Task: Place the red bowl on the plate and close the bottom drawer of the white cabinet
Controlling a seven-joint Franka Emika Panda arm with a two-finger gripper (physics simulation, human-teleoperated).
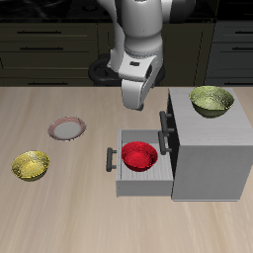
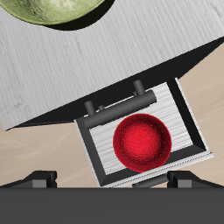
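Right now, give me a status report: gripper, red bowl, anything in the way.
Gripper above the open bottom drawer, holding nothing; jaw state unclear. Red bowl in that drawer, not on the plate. Nothing blocking the bowl.

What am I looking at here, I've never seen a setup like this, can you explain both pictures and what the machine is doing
These are simulator renders of a robot arm at a wooden table. One picture looks at it from the front and above; the other comes from a camera on the arm's gripper, looking straight down. The gripper hangs above the white cabinet, whose bottom drawer is pulled open with the red bowl inside. The wrist view shows that same red bowl in the drawer below. A yellow-green bowl sits on the cabinet's top, another yellow-green bowl on the table, and the plate lies bare nearby. The gripper holds nothing; whether its fingers are open is hard to tell.
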